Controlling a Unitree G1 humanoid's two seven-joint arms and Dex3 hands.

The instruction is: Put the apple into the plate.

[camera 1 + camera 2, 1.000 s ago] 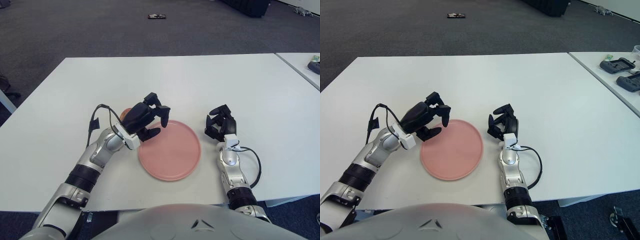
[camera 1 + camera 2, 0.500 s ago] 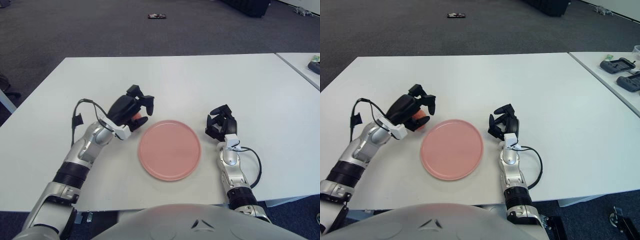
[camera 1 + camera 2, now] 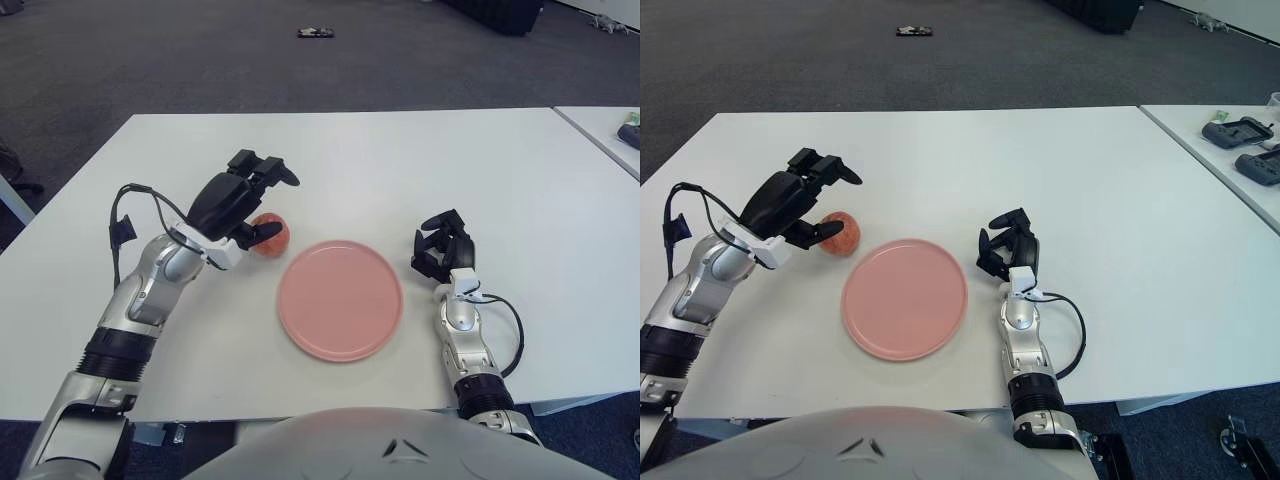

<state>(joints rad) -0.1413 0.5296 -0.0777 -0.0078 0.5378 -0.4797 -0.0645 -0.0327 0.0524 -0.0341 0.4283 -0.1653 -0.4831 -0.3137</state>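
A reddish apple [image 3: 270, 234] sits on the white table [image 3: 340, 160] just left of the round pink plate [image 3: 340, 300], close to its upper left rim. The plate has nothing on it. My left hand [image 3: 240, 200] hovers over and slightly left of the apple, fingers spread, with one fingertip close to the fruit's left side. It holds nothing. My right hand [image 3: 442, 246] shows to the right of the plate with its fingers curled and empty.
A second table [image 3: 1240, 140] at the far right carries dark controllers [image 3: 1230, 130]. A small dark object [image 3: 314, 32] lies on the grey carpet beyond the table. A black cable [image 3: 128, 225] loops off my left forearm.
My left hand has swung left from above the plate's rim to over the apple and has spread its fingers. The apple, mostly hidden before, now shows. The right hand stays still.
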